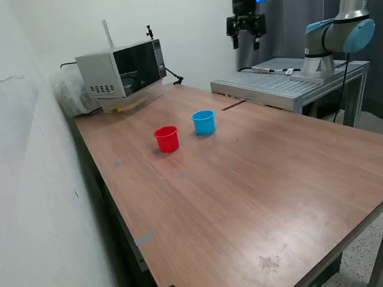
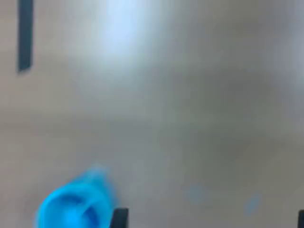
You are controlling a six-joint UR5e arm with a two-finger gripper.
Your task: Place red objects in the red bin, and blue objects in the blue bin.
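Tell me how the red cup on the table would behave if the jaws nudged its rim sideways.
The red cup looks like small thin plastic, so probably light; it would likely slide on the smooth wooden table. It stands upright and tapers toward its base, so a push at the rim may tip it. Once on its side, it would probably roll in an arc.

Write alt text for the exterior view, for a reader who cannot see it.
A red cup and a light blue cup stand upright, close together but apart, on a wooden table. The gripper hangs high above the table's far edge, fingers apart and holding nothing. A microwave sits at the far corner; no cubes are visible.
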